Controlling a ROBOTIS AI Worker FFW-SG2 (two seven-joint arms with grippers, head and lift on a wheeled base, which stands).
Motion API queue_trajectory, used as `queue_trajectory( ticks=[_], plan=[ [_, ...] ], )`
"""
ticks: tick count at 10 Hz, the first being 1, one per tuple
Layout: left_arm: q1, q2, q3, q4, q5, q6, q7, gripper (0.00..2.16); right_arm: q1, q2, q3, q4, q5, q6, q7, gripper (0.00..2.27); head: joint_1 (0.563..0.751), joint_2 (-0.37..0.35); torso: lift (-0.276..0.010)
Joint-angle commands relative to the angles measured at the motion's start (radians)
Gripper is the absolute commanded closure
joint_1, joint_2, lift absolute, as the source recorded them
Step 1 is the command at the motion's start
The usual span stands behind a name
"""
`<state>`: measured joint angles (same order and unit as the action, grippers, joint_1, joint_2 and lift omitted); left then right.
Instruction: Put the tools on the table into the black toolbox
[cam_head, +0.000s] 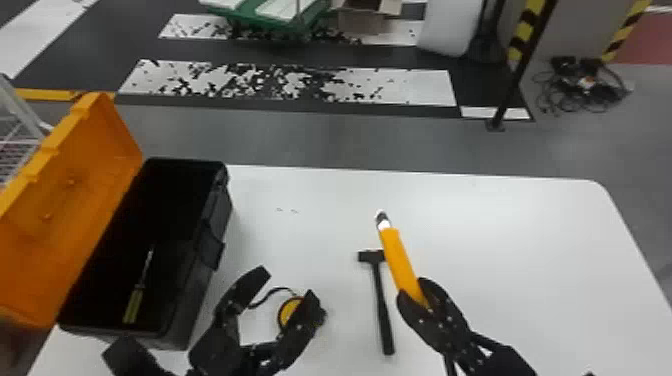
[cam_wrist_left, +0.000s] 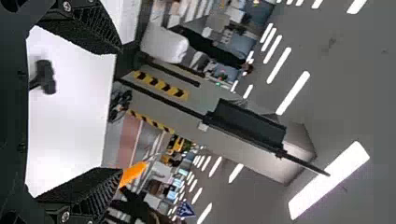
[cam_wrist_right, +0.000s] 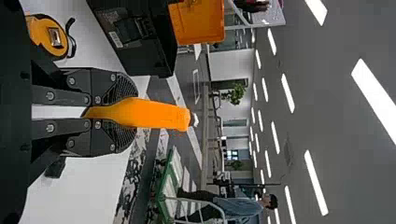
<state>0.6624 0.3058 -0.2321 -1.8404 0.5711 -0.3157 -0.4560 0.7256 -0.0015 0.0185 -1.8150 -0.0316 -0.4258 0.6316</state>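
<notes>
In the head view my right gripper (cam_head: 417, 300) is shut on an orange-handled tool (cam_head: 400, 260), held up over the table right of the black hammer (cam_head: 382, 305). The right wrist view shows that tool (cam_wrist_right: 154, 114) clamped in my right gripper (cam_wrist_right: 126, 114). My left gripper (cam_head: 290, 282) stands open above the table, partly covering a yellow tape measure (cam_head: 289, 311). Seen from the left wrist, my left gripper (cam_wrist_left: 121, 112) has nothing between its spread fingers. The black toolbox (cam_head: 200, 280) is at the left, its orange lid (cam_head: 75, 185) raised, a screwdriver (cam_head: 135, 300) lying inside.
The white table (cam_head: 500, 240) spreads right of the hammer, with its far edge beyond the tools. A thin black post (cam_head: 515, 85) and a cable pile (cam_head: 585, 87) are on the floor behind. A green cart (cam_head: 275, 15) stands farther back.
</notes>
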Motion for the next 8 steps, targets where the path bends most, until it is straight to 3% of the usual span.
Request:
queue_trajectory(
  ticks=[1,2,3,5,8],
  plan=[
    [-0.004,-0.004,0.027,-0.046,0.056,0.18,-0.012,0.12,-0.002,0.002,0.012,0.006,0.016,-0.047,0.019,2.25,0.695,0.024,-0.039],
    [-0.004,-0.005,0.043,-0.08,0.099,0.309,-0.026,0.12,-0.003,0.002,0.027,0.01,0.027,-0.063,0.026,2.25,0.695,0.025,-0.039],
    [-0.01,-0.017,0.089,-0.128,0.174,0.524,-0.066,0.13,-0.003,0.002,0.04,0.013,0.032,-0.066,0.039,2.25,0.695,0.029,-0.039],
    [-0.009,-0.017,0.12,-0.204,0.202,0.619,-0.066,0.13,-0.003,0.002,0.046,0.026,0.042,-0.069,0.054,2.25,0.695,0.023,-0.039],
    [-0.01,-0.022,0.122,-0.237,0.205,0.637,-0.064,0.13,0.0,0.002,0.061,0.034,0.056,-0.075,0.069,2.25,0.695,0.026,-0.039]
  ],
)
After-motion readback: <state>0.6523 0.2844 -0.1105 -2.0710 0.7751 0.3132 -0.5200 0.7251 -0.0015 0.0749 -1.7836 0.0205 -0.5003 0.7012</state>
